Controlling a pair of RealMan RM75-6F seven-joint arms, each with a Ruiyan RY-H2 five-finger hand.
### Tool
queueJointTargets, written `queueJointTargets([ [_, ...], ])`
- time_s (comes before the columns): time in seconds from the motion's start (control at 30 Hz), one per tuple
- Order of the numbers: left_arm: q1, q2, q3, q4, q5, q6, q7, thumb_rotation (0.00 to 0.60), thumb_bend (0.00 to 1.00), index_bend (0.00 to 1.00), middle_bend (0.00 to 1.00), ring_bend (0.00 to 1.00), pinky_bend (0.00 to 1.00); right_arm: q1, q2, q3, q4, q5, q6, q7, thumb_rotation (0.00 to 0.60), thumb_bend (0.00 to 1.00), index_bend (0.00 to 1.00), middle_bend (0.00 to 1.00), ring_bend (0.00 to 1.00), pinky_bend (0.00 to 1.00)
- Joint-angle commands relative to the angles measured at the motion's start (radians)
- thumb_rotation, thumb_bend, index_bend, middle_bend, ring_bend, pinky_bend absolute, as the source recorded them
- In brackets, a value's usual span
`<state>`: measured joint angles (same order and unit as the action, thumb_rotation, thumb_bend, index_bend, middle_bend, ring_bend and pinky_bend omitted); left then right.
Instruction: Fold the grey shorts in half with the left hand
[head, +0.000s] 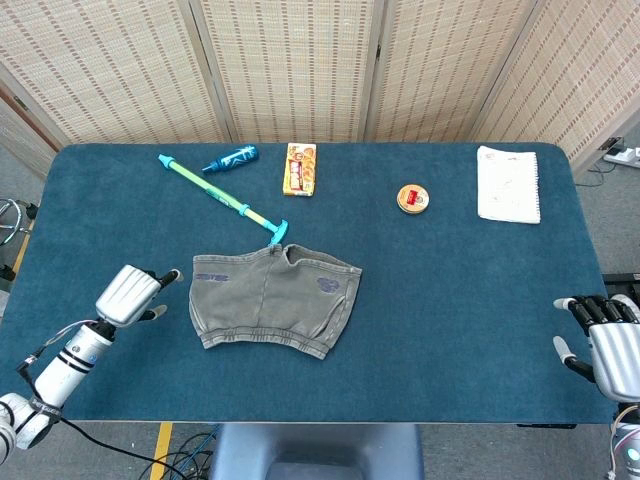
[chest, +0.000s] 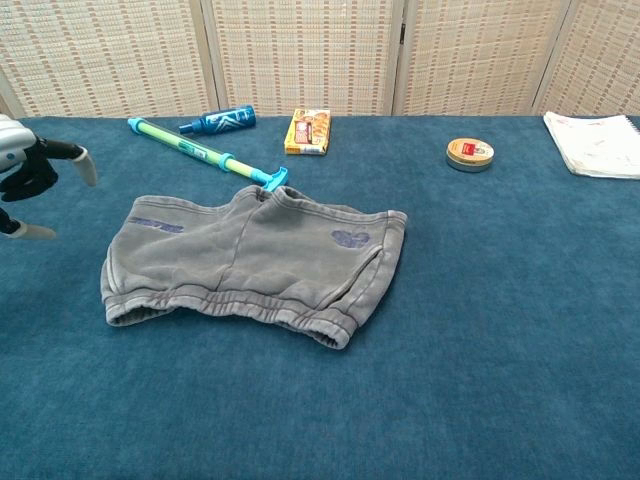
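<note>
The grey shorts (head: 272, 298) (chest: 250, 262) lie spread flat near the middle of the blue table, waistband toward me. My left hand (head: 132, 293) (chest: 30, 172) hovers just left of the shorts' left edge, fingers apart and holding nothing, a small gap from the cloth. My right hand (head: 608, 352) hovers above the table's near right corner, fingers loosely spread and empty; the chest view does not show it.
A green and blue stick (head: 222, 198) (chest: 206, 153) ends right at the shorts' far edge. Behind it lie a blue bottle (head: 231, 158), a yellow box (head: 300, 168), a round tin (head: 413, 198) and a white notebook (head: 508, 184).
</note>
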<state>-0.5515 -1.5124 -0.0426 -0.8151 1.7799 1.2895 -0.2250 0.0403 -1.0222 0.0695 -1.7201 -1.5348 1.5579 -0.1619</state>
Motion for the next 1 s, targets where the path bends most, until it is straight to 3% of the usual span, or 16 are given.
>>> queueJointTargets([
  [0.03,-0.034,-0.087,0.035,0.123,0.015,-0.008,-0.053,0.600,0.16,0.40,0.89,0.80,0.92,-0.002,0.001,-0.001,-0.002,0.000,0.003,-0.003,0.600,0.31,0.31,0.33,0.29,0.27],
  [0.57,-0.062,-0.283,0.090,0.467,-0.016,-0.019,-0.157,0.600,0.16,0.40,0.89,0.80,0.92,-0.013,0.005,-0.001,-0.011,0.016,0.004,-0.015,0.600,0.31,0.31,0.33,0.29,0.27],
  [1.0,-0.087,-0.372,0.107,0.549,-0.048,-0.033,-0.223,0.600,0.16,0.40,0.89,0.80,0.92,-0.025,0.004,-0.003,-0.010,0.027,0.009,-0.016,0.600,0.31,0.30,0.33,0.29,0.27],
])
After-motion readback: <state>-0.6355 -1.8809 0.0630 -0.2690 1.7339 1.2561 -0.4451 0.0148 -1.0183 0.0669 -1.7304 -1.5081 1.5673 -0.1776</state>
